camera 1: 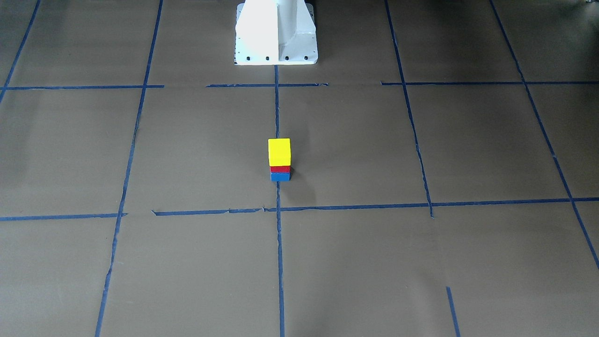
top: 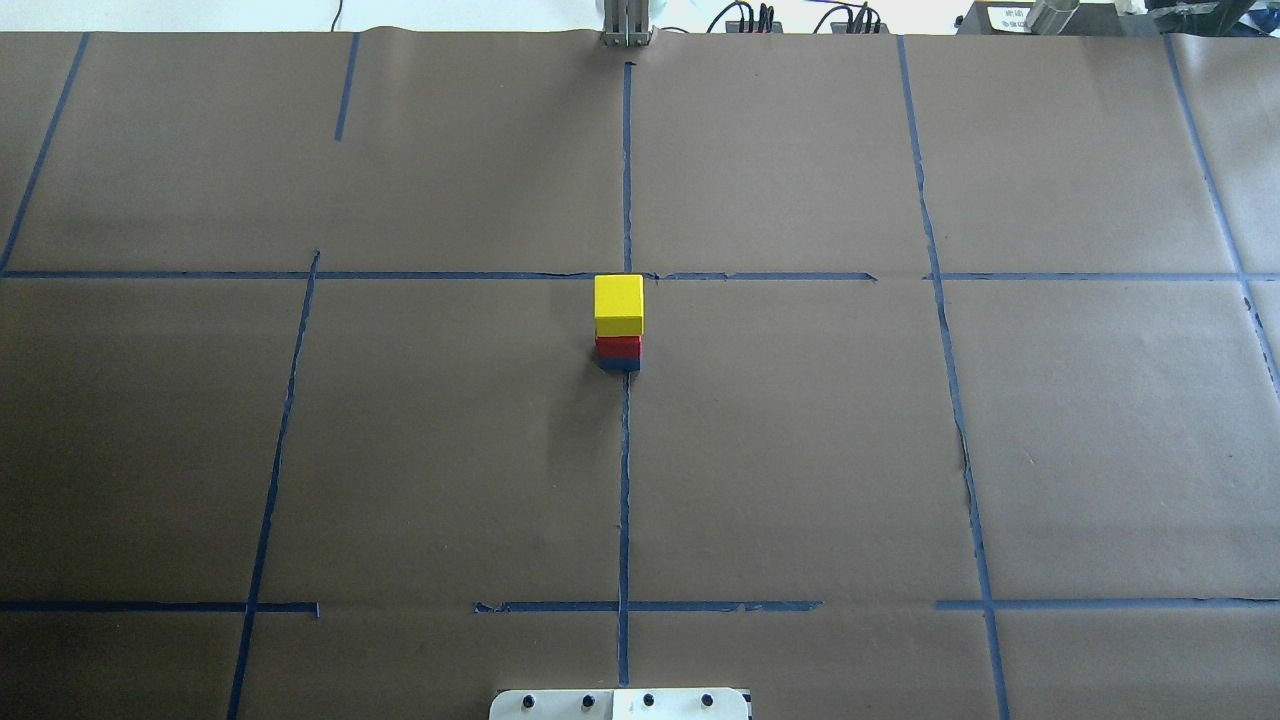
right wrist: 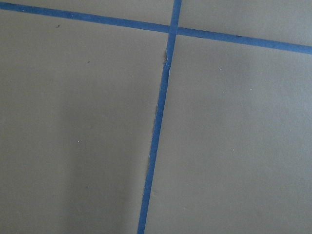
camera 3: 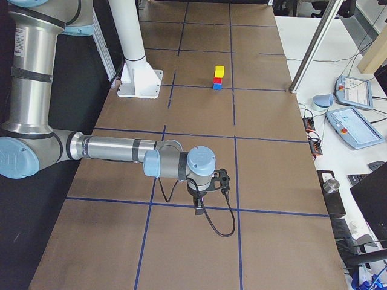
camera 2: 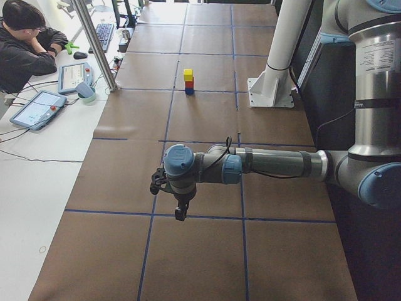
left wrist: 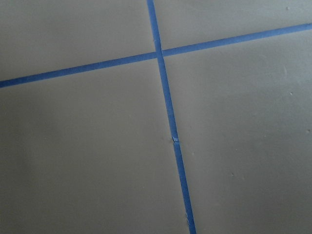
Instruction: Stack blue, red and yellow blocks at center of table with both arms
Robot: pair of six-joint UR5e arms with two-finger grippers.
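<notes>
Yellow block (camera 1: 279,151) sat on top of the red block (camera 1: 280,169), which sat on the blue block (camera 1: 280,176). The three formed one upright column on the bench (camera 1: 421,262), straight out in front of the white base (camera 1: 276,32) and on the blue tape line (camera 1: 279,243) running out from it. The sides looked roughly flush, though a small offset could not be ruled out. By that reading the stacking looked done, and the step in hand was simply to leave the column alone. The left hand (camera 2: 182,210) hung low over the bench well off to the base's left, and the right hand (camera 3: 198,205) likewise well off to its right. Neither touched anything, and whether either was wide or narrow I cannot tell. Any further move would best go up and away from the base's front, never sweeping across the column, since a three-high pile would likely topple at a light knock.
</notes>
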